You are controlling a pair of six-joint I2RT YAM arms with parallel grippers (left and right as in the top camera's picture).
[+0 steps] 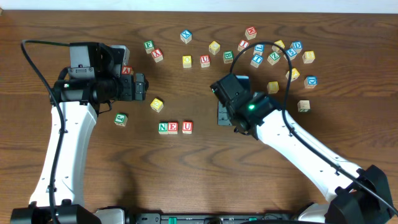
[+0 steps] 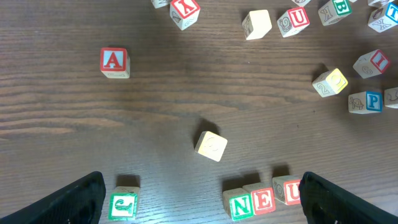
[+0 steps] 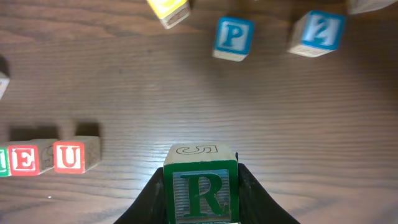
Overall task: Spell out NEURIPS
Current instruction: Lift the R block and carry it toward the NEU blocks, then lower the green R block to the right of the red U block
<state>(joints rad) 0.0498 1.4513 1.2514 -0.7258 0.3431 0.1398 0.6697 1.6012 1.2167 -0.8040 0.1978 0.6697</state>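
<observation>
Green R cube [image 3: 200, 190], unseen overhead, sits in right jaws

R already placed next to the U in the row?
No, the R cube sits clamped between the right fingers, well apart from the U cube.

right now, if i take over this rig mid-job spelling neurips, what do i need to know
Left gripper: open, empty, above the table.
Right gripper: shut on the green R cube, to the right of the row.
Done: N, E, U sit in a row.
Left: set R after U, then add red I, blue P and S. I and P lie loose among the scattered cubes on the far side. I cannot read which yellowish cube is S.
</observation>
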